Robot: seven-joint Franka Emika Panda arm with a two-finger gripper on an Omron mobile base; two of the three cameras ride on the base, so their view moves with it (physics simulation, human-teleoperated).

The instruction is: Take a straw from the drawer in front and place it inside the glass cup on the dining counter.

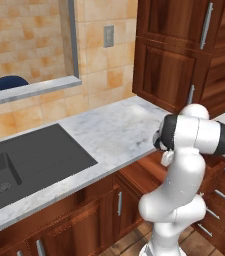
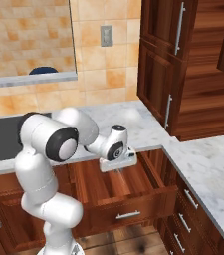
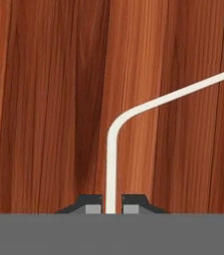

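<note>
I see my arm rising from the base, with the elbow bent high and the forearm reaching forward and down. The wrist is turned so that my gripper (image 2: 117,172) points straight downward, low in front of the base. In the hand view the two dark fingertips (image 3: 89,203) stand very close together, nearly touching, closed on the straw (image 3: 114,149) that runs up between them.

light: even, bright | shadows: soft, faint | glare: none | focus: slightly soft, low-resolution render
</note>
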